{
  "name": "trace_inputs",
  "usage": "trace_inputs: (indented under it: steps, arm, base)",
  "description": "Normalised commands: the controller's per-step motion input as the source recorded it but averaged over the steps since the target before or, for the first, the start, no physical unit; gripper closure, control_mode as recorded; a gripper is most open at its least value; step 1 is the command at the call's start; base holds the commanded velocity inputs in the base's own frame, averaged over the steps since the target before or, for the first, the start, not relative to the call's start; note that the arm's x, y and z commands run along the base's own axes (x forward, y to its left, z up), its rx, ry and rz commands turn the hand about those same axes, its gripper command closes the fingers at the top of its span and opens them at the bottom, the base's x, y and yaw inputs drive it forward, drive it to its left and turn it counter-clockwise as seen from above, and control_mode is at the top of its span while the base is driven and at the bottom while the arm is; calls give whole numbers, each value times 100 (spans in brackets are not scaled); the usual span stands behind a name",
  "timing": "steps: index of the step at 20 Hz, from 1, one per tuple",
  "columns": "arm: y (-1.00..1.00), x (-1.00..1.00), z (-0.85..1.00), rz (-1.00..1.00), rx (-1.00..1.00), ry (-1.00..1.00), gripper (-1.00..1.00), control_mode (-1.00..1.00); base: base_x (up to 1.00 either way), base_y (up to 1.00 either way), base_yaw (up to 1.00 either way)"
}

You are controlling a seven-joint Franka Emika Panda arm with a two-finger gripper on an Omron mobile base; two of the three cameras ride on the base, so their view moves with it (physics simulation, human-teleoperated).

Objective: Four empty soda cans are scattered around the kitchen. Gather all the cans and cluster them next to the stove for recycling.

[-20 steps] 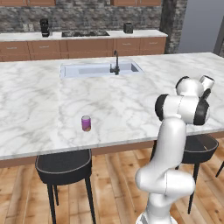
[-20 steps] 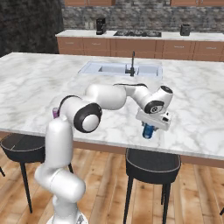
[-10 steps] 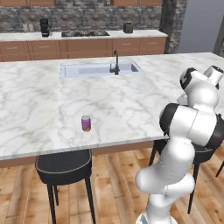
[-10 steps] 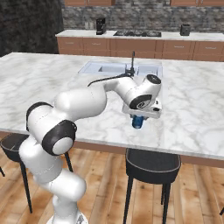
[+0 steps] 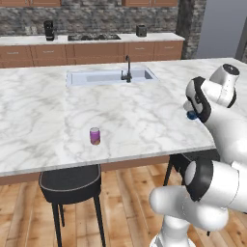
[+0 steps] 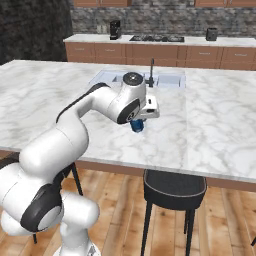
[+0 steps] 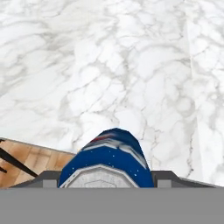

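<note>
My gripper (image 6: 137, 121) is shut on a blue-and-white soda can (image 6: 136, 127), held a little above the marble island (image 6: 210, 125) near its front edge. In the hand view the soda can (image 7: 107, 157) sits between the finger tips, its silver top toward the camera. From the left base view only a bit of the blue can (image 5: 192, 115) peeks out beside my arm. A purple-pink can (image 5: 95, 136) stands upright on the island, well to the left. The black stove (image 5: 94, 37) lies on the far back counter, also stove (image 6: 156, 38).
A sink (image 5: 111, 76) with a dark faucet (image 5: 128, 70) is set in the island's far side. Black stools (image 5: 70, 181) (image 6: 174, 185) stand under the island's front edge. A coffee machine (image 5: 48, 30) and a dark container (image 5: 141, 31) flank the stove.
The arm has swung left along the island's front, carrying the blue can with it, and the elbow has folded round. The purple can and the cameras have stayed put.
</note>
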Motion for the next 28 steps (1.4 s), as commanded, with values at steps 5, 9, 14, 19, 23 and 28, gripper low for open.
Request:
trace_inputs:
  steps: [5,9,14,19,23,28]
  arm:
    - [21,8,20,3,-7,0,100,-100]
    - [4,0,0,1,-3,2,100,-100]
    - [9,0,0,1,-2,4,100,-100]
    - [2,0,0,0,0,0,100,100]
    - [0,0,0,0,0,0,100,100]
    - [0,0,0,0,0,0,100,100]
  base:
    - [0,0,0]
    - [0,0,0]
    - [0,0,0]
    - [-49,1,0]
    - [-84,-12,-1]
    - [-13,-86,-3]
